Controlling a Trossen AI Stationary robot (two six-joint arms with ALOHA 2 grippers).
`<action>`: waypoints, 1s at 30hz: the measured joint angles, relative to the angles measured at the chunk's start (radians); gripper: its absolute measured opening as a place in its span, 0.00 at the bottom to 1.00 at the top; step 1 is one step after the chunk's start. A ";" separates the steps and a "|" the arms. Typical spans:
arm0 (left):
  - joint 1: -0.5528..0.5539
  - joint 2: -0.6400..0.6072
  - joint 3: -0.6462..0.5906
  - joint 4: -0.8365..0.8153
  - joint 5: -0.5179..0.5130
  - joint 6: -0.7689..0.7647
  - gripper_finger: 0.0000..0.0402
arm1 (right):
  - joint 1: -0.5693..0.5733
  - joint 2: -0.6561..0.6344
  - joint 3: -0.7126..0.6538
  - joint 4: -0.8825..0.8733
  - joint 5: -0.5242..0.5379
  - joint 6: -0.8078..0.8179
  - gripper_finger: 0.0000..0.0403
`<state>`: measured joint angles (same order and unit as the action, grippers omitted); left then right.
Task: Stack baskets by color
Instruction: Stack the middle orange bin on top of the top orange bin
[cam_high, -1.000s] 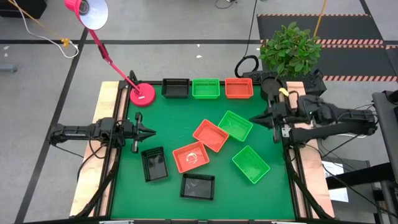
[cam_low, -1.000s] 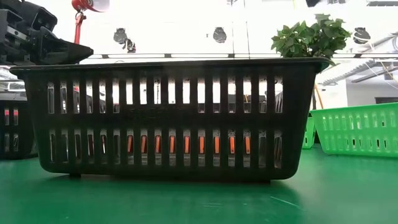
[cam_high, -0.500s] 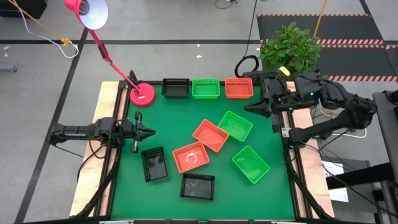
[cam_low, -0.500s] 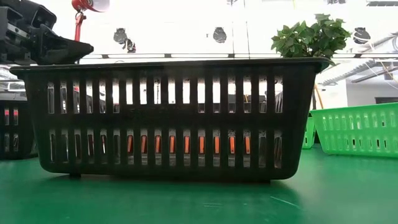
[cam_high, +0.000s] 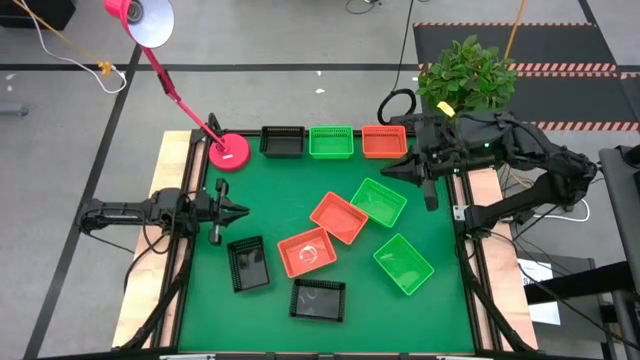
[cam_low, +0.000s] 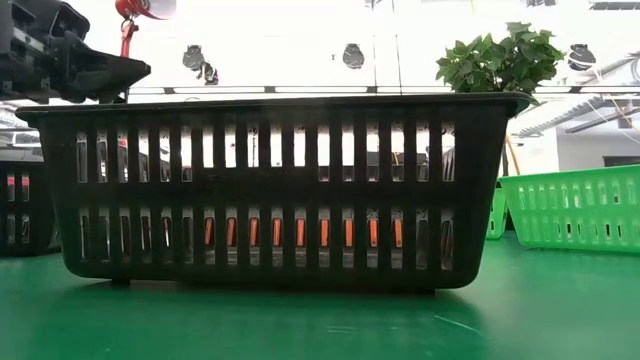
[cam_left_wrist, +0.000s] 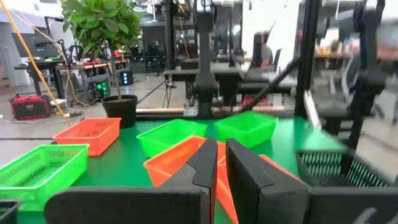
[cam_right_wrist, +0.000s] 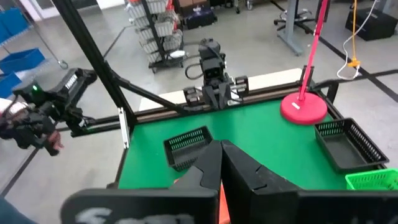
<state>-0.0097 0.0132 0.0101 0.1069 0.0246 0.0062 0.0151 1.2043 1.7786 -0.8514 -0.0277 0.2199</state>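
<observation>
The green-topped counter (cam_high: 270, 190) carries every basket; places below are given from the round pink lamp base (cam_high: 229, 152) at its far left corner.

The left end effector (cam_high: 243, 212) waits just nearer than the lamp base, fingers nearly together, holding nothing. Nearer again lie two loose black mesh-walled plastic baskets (cam_high: 247, 264) (cam_high: 318, 299).

Right of the lamp base, along the far edge, sit a black basket (cam_high: 282, 141), a bright green basket (cam_high: 331, 141) and an orange-red basket (cam_high: 383, 141) (side by side in a row).

Mid-counter lie two orange-red baskets (cam_high: 308, 252) (cam_high: 338, 217) and two green ones (cam_high: 379, 202) (cam_high: 403, 263).

The right end effector (cam_high: 388, 170) hangs just nearer than the row's orange-red basket, closed and empty.
</observation>
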 joint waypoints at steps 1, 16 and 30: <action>0.000 0.000 0.000 0.023 -0.001 -0.025 0.09 | 0.000 0.003 0.000 -0.003 0.000 0.000 0.00; 0.001 0.211 0.447 -0.125 -0.142 -0.048 0.09 | -0.001 0.021 -0.005 0.001 0.007 -0.161 0.00; 0.001 0.765 1.317 -0.509 -0.141 -0.016 0.09 | -0.002 0.021 -0.005 -0.052 0.027 -0.188 0.00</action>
<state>-0.0090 0.7778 1.3271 -0.4022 -0.1166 -0.0102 0.0132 1.2255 1.7733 -0.9037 -0.0007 0.0318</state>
